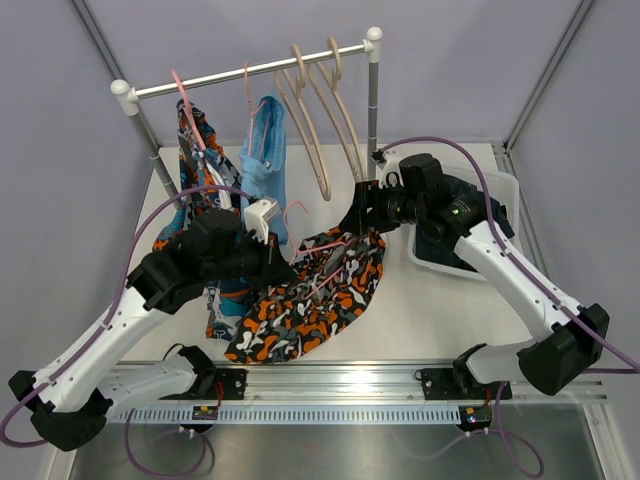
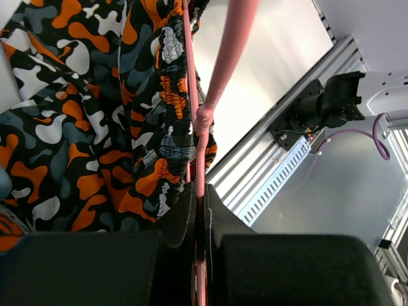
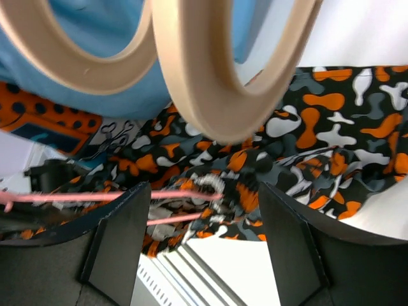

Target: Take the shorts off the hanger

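Note:
The orange, black and white camouflage shorts (image 1: 310, 295) hang from a thin pink hanger (image 1: 322, 278) and drape onto the table's middle. My left gripper (image 1: 282, 264) is shut on the hanger's pink wire (image 2: 200, 191), with the shorts (image 2: 89, 127) just beyond its fingers. My right gripper (image 1: 353, 228) stands open at the shorts' upper right end. In the right wrist view the gathered waistband (image 3: 242, 188) and the hanger's pink tips (image 3: 185, 218) lie between its spread fingers (image 3: 121, 242), untouched.
A white rail (image 1: 250, 72) at the back carries bare wooden hangers (image 1: 320, 130), a light blue garment (image 1: 265, 150) and a teal-orange patterned garment (image 1: 198, 150). The wooden hangers (image 3: 217, 89) hang close over my right gripper. A white bin (image 1: 503, 192) with dark cloth sits right.

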Motion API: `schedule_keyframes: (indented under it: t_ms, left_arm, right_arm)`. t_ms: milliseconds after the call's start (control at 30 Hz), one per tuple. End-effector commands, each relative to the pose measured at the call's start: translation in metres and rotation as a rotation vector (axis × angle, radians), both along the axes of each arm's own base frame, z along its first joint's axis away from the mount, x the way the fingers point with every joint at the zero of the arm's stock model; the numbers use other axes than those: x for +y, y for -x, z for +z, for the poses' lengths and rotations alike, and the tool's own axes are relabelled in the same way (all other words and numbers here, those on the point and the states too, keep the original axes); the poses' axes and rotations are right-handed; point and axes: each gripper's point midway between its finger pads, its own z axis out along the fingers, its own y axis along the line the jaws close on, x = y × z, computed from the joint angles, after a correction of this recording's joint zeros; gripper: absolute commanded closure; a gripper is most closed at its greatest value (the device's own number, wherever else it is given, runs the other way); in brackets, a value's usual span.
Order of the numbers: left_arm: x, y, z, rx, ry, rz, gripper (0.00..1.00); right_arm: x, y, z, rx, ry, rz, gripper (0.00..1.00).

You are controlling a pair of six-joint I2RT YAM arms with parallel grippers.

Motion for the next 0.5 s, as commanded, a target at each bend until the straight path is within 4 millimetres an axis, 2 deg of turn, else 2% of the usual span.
schedule_keyframes:
  t_ms: [0, 33, 167, 300, 367, 467]
  left_arm:
    - [-0.017, 0.001, 0.033, -0.058, 0.099, -0.059, 1.0]
    - [-0.017, 0.002, 0.033, -0.059, 0.098, -0.065, 1.0]
    - [-0.016, 0.002, 0.035, -0.064, 0.093, -0.066, 1.0]
    - [-0.015, 0.002, 0.033, -0.065, 0.087, -0.063, 1.0]
    - [-0.015, 0.002, 0.033, -0.066, 0.084, -0.063, 1.0]
    - [-0.014, 0.002, 0.034, -0.067, 0.085, -0.065, 1.0]
  right_arm:
    - [-0.003, -0.014, 0.003, -0.052, 0.024, -0.056, 0.25]
    - [-0.003, -0.011, -0.002, -0.047, 0.031, -0.038, 0.3]
    - [-0.008, -0.002, -0.003, -0.114, 0.072, 0.047, 0.31]
    - [-0.005, 0.026, 0.013, -0.225, 0.055, 0.24, 0.32]
    - [-0.007, 0.037, 0.014, -0.291, 0.081, 0.348, 0.32]
    - [-0.009, 0.039, 0.012, -0.319, 0.106, 0.389, 0.34]
